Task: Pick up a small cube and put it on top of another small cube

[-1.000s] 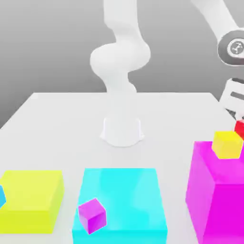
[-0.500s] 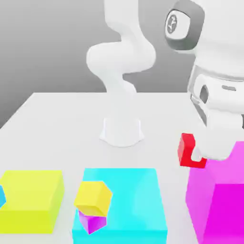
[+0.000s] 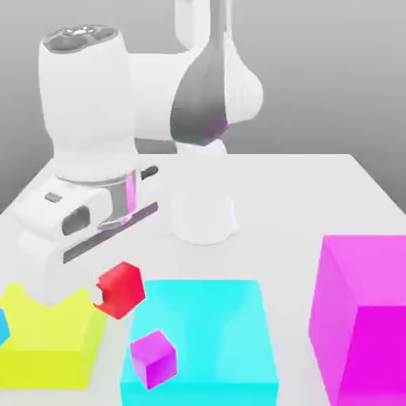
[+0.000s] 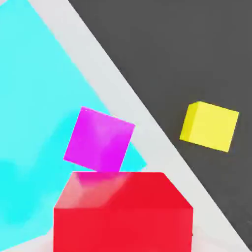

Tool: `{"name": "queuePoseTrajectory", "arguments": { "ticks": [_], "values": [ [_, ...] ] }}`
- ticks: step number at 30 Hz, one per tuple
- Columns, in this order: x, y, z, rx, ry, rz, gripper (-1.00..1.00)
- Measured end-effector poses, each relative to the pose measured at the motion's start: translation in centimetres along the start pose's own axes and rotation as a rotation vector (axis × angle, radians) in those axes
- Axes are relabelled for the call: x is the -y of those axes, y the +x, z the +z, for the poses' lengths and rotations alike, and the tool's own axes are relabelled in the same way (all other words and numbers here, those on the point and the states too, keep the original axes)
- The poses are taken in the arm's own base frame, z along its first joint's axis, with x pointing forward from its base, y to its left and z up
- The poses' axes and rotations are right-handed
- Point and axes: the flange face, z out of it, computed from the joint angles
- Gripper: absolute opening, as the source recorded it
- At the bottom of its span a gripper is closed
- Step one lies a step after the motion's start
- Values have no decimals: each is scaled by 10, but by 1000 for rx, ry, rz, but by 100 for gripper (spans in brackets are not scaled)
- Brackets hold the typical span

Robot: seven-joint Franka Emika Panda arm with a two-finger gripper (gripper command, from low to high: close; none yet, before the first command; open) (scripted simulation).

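Observation:
A small red cube (image 3: pixel 120 289) hangs in the air under the white hand, and my gripper (image 3: pixel 111 296) is shut on it, above the gap between the big yellow block and the cyan block. A small magenta cube (image 3: pixel 153 358) sits tilted on the cyan block (image 3: pixel 214 333), below and to the exterior view's right of the red one. The hand view has the red cube (image 4: pixel 122 211) close up, the magenta cube (image 4: pixel 98 140) just past it, and a small yellow cube (image 4: pixel 209 126) lying on dark ground beyond the table's edge.
A big yellow block (image 3: pixel 47 341) stands at the exterior view's left, partly behind the hand. A tall magenta block (image 3: pixel 365 317) stands at the right. The arm's white base (image 3: pixel 203 218) is at the table's middle back. A blue bit (image 3: pixel 3 327) shows at the far left edge.
The hand swung from the exterior view's right across to the left, carrying the red cube. The small yellow cube went from the tall magenta block to the small magenta cube and is now off both.

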Motion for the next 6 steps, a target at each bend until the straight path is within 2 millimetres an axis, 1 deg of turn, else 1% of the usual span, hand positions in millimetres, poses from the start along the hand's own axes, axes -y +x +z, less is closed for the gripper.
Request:
{"name": "queuePoseTrajectory", "arguments": {
  "ticks": [2, 3, 6],
  "values": [
    [2, 0, 26, 1, -1, -7, -100],
    [1, -1, 36, 2, -2, -6, 100],
    [1, -1, 36, 2, -2, -6, 100]
  ]
}}
